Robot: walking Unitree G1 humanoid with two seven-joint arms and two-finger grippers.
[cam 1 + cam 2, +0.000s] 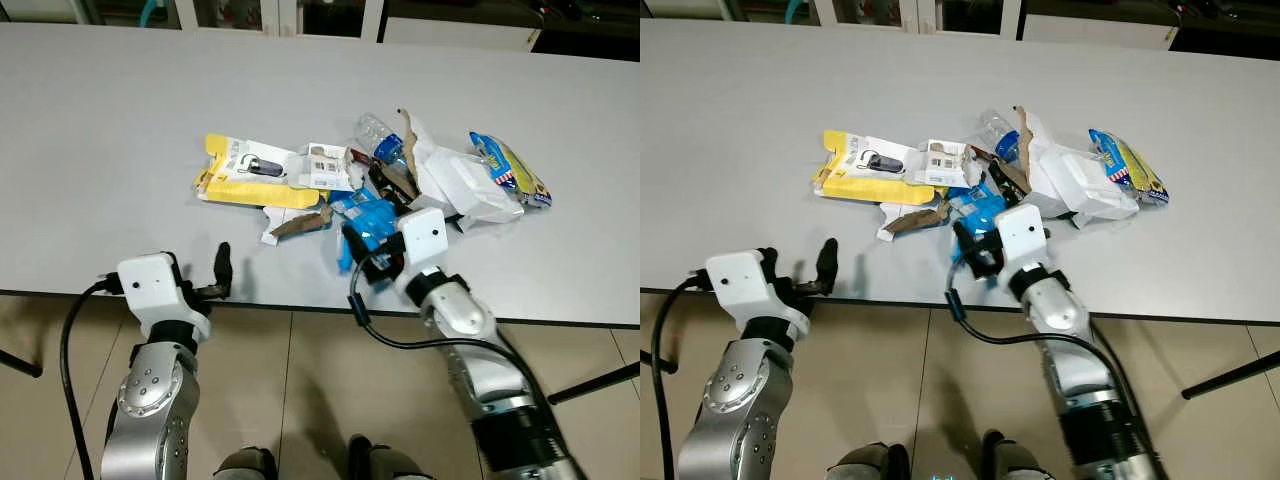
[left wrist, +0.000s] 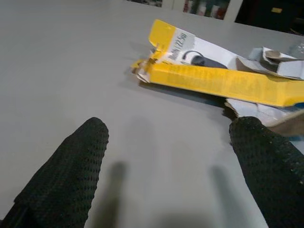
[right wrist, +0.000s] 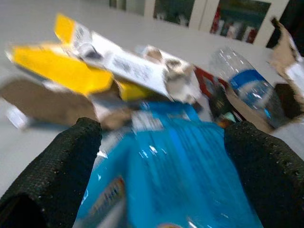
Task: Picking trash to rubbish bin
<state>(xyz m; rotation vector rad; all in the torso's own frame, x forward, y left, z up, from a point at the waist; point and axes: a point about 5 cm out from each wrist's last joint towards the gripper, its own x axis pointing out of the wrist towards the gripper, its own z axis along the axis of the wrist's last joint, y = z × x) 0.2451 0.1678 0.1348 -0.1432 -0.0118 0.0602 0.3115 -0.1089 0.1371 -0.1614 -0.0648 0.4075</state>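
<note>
The right claw [image 1: 362, 250] stood wide, its 2 fingers straddling the blue wrapper [image 3: 175, 156] at the trash pile's near edge on the tabletop [image 1: 100, 130]. The left claw [image 1: 215, 275], also wide, hovered farther off.

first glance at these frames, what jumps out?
The heap of trash mid-table: a yellow package on its left, a clear plastic bottle at the back, a white bag on the right. The right gripper sits at the heap's near edge, fingers open either side of a blue wrapper. The left gripper hovers open at the table's near edge, short of the yellow package.
</note>
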